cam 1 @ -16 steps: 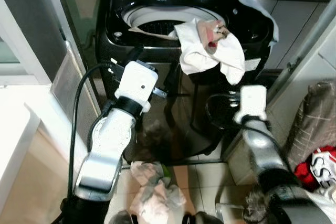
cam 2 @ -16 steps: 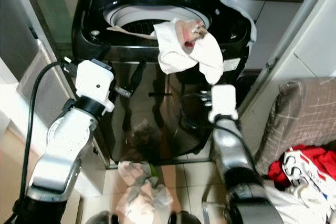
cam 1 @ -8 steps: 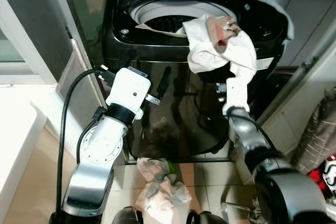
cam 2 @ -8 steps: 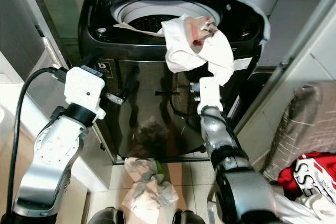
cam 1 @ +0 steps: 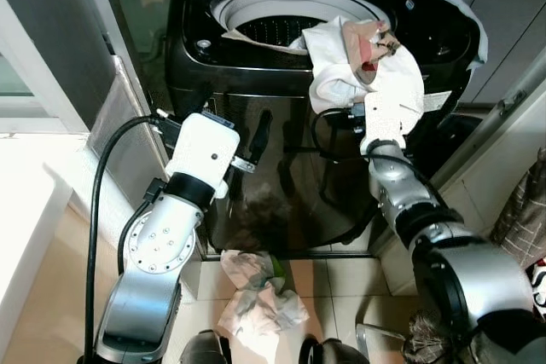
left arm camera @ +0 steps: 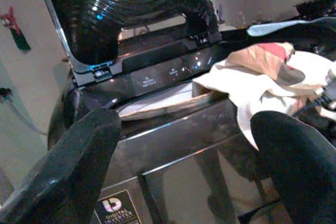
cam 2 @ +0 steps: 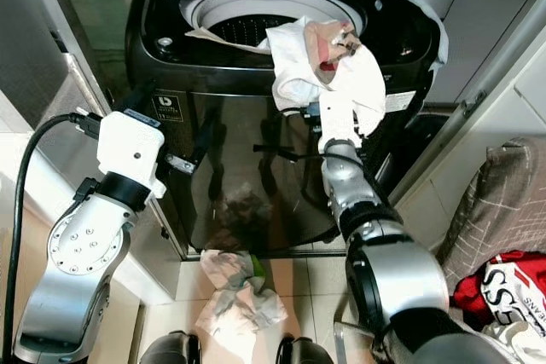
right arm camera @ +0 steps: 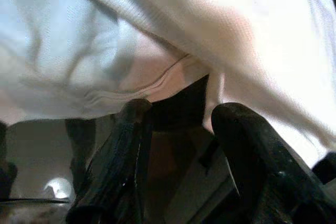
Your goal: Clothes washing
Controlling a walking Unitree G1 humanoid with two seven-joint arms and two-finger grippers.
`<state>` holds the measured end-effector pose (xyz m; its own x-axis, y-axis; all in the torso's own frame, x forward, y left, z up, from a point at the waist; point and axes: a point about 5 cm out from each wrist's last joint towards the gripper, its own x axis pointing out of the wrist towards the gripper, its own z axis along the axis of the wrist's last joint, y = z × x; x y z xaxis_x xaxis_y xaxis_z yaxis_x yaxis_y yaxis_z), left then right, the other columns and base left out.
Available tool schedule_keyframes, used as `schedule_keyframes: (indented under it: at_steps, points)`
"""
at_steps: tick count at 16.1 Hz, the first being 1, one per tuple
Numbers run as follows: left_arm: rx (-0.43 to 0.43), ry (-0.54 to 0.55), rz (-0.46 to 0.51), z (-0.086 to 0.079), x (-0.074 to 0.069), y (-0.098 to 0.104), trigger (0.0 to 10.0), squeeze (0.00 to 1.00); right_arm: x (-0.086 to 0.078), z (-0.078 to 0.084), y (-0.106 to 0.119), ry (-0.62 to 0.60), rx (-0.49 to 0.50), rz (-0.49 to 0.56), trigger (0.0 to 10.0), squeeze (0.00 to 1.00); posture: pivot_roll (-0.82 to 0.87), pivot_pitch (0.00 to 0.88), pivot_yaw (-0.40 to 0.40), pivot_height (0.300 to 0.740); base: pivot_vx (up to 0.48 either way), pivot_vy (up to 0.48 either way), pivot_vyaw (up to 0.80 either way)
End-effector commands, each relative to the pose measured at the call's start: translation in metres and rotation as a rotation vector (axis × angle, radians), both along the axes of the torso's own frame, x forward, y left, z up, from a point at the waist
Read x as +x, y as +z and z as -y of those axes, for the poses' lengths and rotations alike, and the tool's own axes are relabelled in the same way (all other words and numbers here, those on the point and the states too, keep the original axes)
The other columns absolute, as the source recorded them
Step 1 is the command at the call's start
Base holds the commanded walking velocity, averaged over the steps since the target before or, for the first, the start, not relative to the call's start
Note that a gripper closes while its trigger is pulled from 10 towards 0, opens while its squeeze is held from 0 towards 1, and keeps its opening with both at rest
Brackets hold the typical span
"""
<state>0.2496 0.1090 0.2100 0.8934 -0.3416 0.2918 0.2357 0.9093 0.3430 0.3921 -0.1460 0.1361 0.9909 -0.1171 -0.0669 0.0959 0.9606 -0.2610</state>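
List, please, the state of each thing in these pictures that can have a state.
Washing machine lid: raised open.
White garment: draped over the machine's front rim, hanging outside.
Clothes on the floor: crumpled in a heap.
Left tool: open, holding nothing, facing the machine.
Right tool: open, just under the hanging garment.

1. The washing machine [cam 1: 256,168] stands at 12 o'clock, lid up.
2. A cloth [cam 1: 367,74] hangs over its front rim, toward 1 o'clock.
3. The right pincer [right arm camera: 178,129] sits just under that cloth.
4. The left pincer [left arm camera: 184,171] is before the machine's front, at 10 o'clock.
5. A clothes pile [cam 1: 256,300] lies on the floor at the machine's foot.
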Motion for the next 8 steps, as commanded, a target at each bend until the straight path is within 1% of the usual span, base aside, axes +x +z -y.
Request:
schedule_keyframes:
  at_steps: [1,3,4,5,6,8]
  points:
    - [0.002,-0.006,0.006,0.003,-0.003,0.002,10.0,0.0,0.006,0.003,0.012,-0.014,0.007,0.011,10.0,0.0,0.19,0.166,-0.046,0.732,0.0,0.0,0.0]
    - [0.002,-0.004,0.007,0.003,-0.002,0.003,10.0,0.0,0.01,0.001,0.024,-0.012,0.011,0.041,10.0,0.0,0.2,0.16,-0.05,0.732,0.0,0.0,0.0]
    - [0.002,0.001,0.01,0.003,-0.001,0.003,10.0,0.0,0.016,-0.003,0.042,-0.002,0.02,0.091,10.0,0.0,0.2,0.15,-0.057,0.732,0.0,0.0,0.0]
    - [0.002,0.003,0.013,0.003,0.0,0.004,10.0,0.0,0.02,-0.006,0.056,0.005,0.028,0.127,10.0,0.0,0.19,0.144,-0.061,0.732,0.0,0.0,0.0]
    - [0.001,0.005,0.014,0.003,0.001,0.004,10.0,0.0,0.022,-0.008,0.064,0.01,0.033,0.15,10.0,0.0,0.19,0.144,-0.061,0.732,0.0,0.0,0.0]
    - [-0.001,0.007,0.019,0.004,0.002,0.004,10.0,0.0,0.027,-0.015,0.091,0.037,0.04,0.221,10.0,0.0,0.19,0.133,-0.067,0.732,0.0,0.0,0.0]
